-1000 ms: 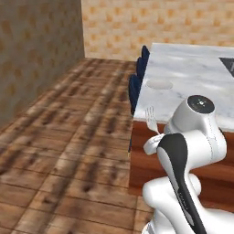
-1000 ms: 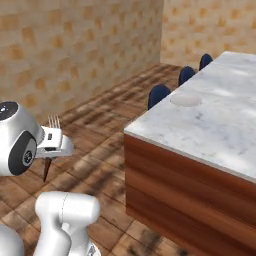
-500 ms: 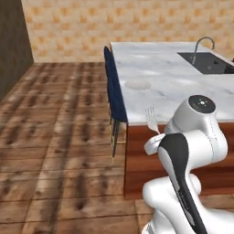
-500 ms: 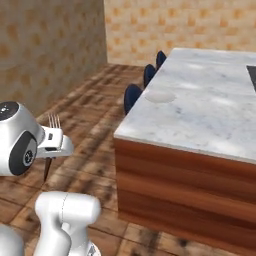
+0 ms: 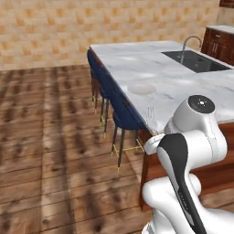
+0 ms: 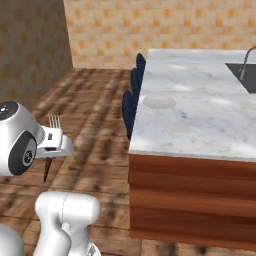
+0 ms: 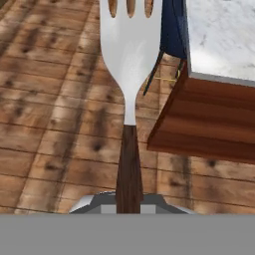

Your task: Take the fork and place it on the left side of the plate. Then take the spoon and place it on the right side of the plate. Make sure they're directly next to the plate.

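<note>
Wooden floorboards (image 5: 50,151) run up to a long marble-topped island counter (image 6: 200,120), and that counter is our landmark. We carry the slim fork with pale silvery tines and a thin reddish-brown handle (image 7: 129,74) off the counter, out over the floor on the counter's near-corner side. Its tines stand upright above our gripper (image 6: 54,145), whose jaws are closed tight on the dark handle around its middle. We judge that grip keeps the tines clear for laying the fork down flat later.

On the counter, near the edge that faces the blue stools (image 5: 109,98), lies the plain round off-white plate (image 6: 159,102), well apart from the fork. Farther along the counter from the plate sit a dark sink (image 5: 196,61) and a curved tap (image 5: 189,43).

We read the step as transport: the fork goes beside the plate on its left. We cannot make out the spoon.
</note>
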Robot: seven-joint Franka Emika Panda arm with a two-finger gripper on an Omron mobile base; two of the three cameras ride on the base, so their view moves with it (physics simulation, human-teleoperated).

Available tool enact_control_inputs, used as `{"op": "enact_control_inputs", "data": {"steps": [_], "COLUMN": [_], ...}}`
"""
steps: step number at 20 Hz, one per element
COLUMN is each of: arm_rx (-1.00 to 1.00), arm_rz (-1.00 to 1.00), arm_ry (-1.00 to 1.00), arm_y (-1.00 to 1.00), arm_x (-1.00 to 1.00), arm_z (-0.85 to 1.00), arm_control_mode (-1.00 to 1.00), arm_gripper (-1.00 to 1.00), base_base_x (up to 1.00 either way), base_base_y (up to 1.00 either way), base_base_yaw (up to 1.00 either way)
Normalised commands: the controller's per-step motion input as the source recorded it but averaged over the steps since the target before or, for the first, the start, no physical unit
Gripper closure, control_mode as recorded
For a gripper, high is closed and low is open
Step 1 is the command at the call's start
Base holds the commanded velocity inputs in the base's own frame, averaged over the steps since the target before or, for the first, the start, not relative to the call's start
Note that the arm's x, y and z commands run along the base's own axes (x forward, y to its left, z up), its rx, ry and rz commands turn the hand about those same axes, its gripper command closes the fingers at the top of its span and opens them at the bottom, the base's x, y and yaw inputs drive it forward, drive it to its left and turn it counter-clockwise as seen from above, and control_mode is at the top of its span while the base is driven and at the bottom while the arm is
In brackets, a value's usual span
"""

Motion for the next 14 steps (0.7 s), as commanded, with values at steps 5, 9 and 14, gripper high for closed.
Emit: {"op": "enact_control_inputs", "data": {"steps": [5, 9, 14], "arm_rx": [0.00, 0.00, 0.00], "arm_rz": [0.00, 0.00, 0.00], "arm_ry": [0.00, 0.00, 0.00], "arm_y": [0.00, 0.00, 0.00], "arm_x": [0.00, 0.00, 0.00], "arm_z": [0.00, 0.00, 0.00], "arm_control_mode": [1.00, 1.00, 1.00], "arm_gripper": [1.00, 1.00, 1.00], "base_base_x": [0.58, 0.58, 0.50], "base_base_y": [0.84, 0.85, 0.88], "base_base_yaw": [-0.40, -0.39, -0.38]}}
